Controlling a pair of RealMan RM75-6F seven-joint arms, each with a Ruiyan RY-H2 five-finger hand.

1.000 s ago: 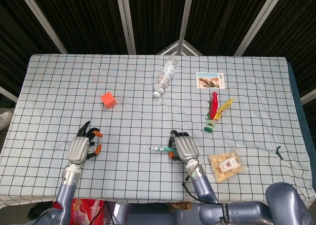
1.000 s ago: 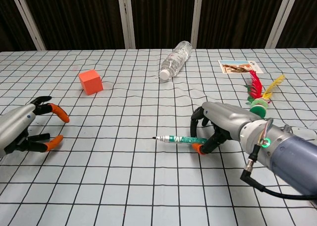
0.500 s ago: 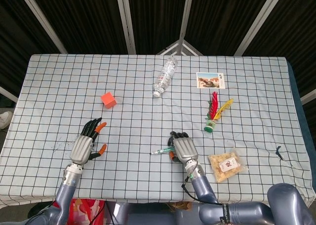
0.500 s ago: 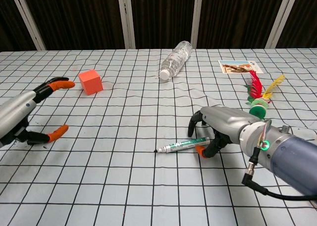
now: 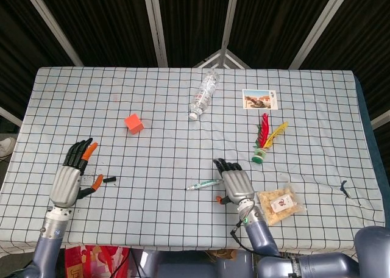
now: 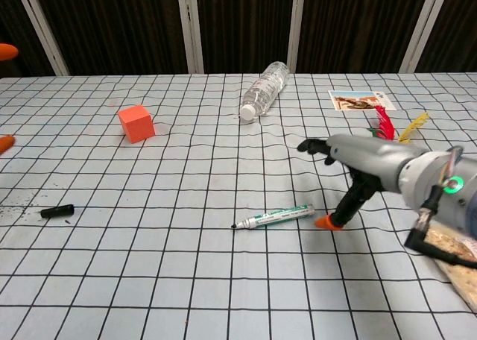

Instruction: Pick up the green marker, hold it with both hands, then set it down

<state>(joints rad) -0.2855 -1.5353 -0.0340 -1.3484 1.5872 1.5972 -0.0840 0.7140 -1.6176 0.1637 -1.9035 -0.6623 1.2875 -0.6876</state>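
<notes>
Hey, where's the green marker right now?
The green marker lies flat on the table, front centre in both views, just left of the open right hand and not held.

Bare cloth lies left of my green marker [image 6: 273, 218], with only a small black cap [image 6: 57, 211] far left; my right hand [image 5: 236, 186] crowds its right end.

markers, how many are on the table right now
1: the green marker lies uncapped near the table's front centre, just left of the open right hand. A small black cap-like piece lies far left.
</notes>
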